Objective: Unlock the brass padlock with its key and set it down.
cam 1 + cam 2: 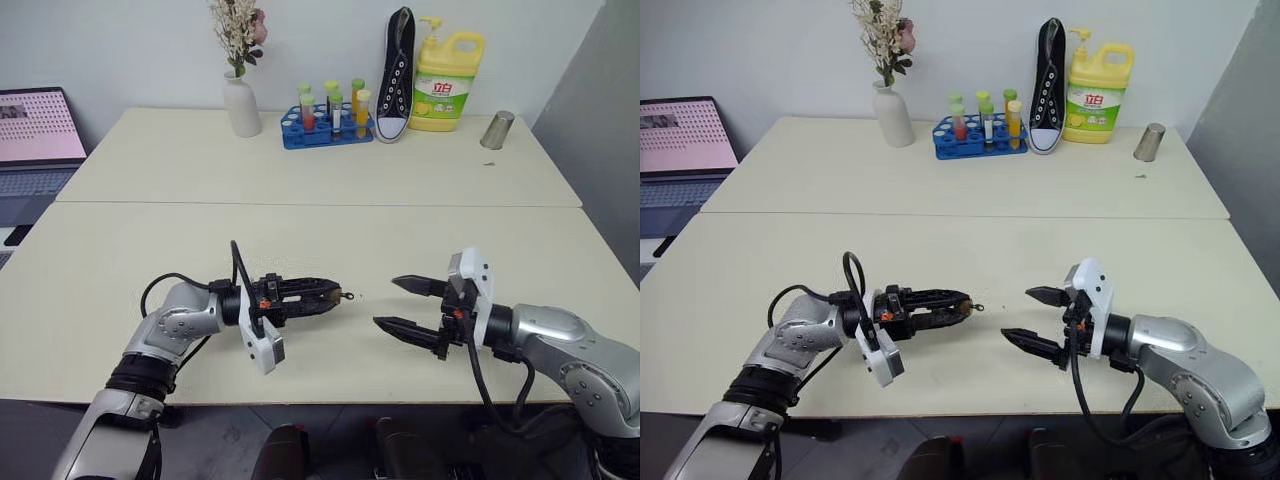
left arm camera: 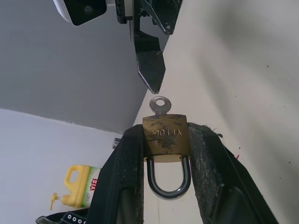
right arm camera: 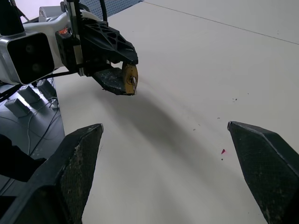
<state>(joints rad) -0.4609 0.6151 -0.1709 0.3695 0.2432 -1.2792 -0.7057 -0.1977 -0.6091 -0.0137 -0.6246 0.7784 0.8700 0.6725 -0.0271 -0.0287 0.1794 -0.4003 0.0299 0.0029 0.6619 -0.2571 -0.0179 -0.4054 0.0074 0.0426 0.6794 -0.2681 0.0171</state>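
Head views: left gripper (image 1: 335, 294) held level above the table (image 1: 300, 230), facing right gripper (image 1: 400, 305), whose fingers were spread wide, empty.

L wrist: fingers pinched brass padlock (image 2: 165, 139), key (image 2: 160, 105) seated in it.

R wrist: padlock opposite. Risk: tiny key; a misaligned pinch could knock the padlock loose.

The padlock (image 2: 166, 138) is a small brass block, scuffed, with stamped letters on its face and a thin silver shackle (image 2: 169, 181) closed in a U. It sits clamped between the left gripper's (image 2: 166, 154) fingers, above the table (image 2: 243, 70). The key (image 2: 160, 105), silvery with a round holed bow, sticks out of the padlock's base
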